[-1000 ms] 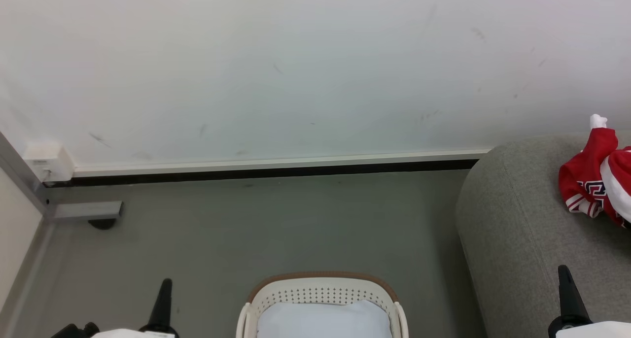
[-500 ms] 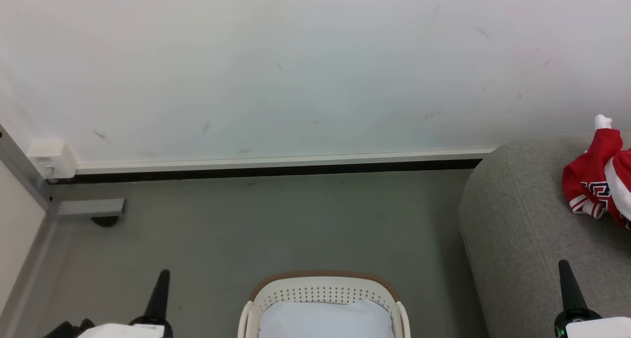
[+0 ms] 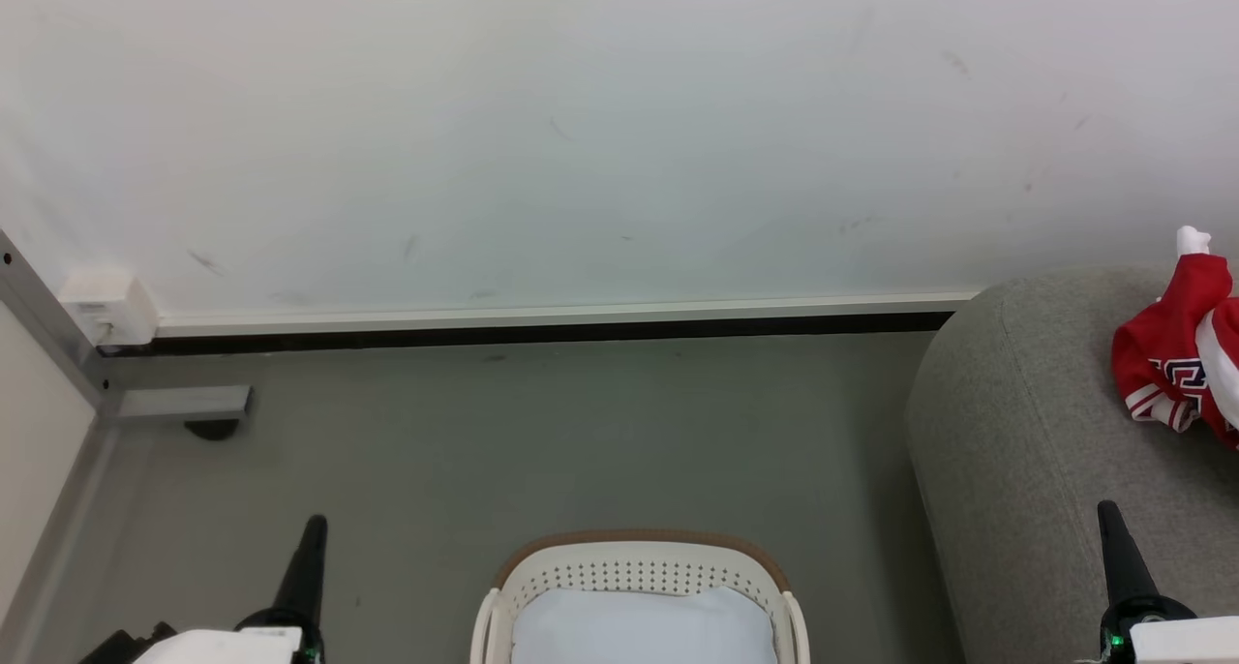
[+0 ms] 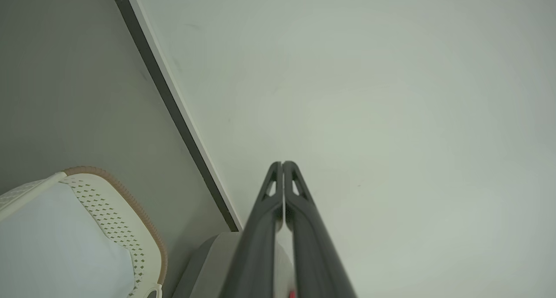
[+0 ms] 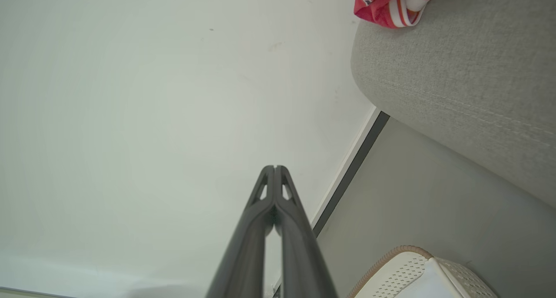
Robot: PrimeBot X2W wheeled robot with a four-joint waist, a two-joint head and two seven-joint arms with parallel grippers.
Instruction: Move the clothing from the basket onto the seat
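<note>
The left tool (image 3: 314, 528) is closed narrow, its two dark fingers pressed tip to tip with nothing between them, and it points up from the lower left of the head view over the grey floor (image 3: 542, 441). The right tool (image 3: 1109, 514) is closed the same way and holds nothing. It rises at the lower right, in front of the side of the seat (image 3: 1026, 432), and its wrist view shows the tips aimed at the wall (image 3: 581, 132), clear of the upholstery. Between the two tools, at the bottom middle, the basket (image 3: 634, 540) stands on the floor, apart from both, and a plain pale cloth (image 3: 644, 630) lies inside it. The seat is to the right of the basket, near it but not touching, with its rounded end towards the wall. The clothing (image 3: 1166, 354) lies bunched on top of the seat at the right edge of the head view, partly cut off by the frame. It is red with white striped cuffs and dark block lettering, and is well apart from both tools. A dark skirting (image 3: 542, 333) runs along the foot of the scuffed wall.
</note>
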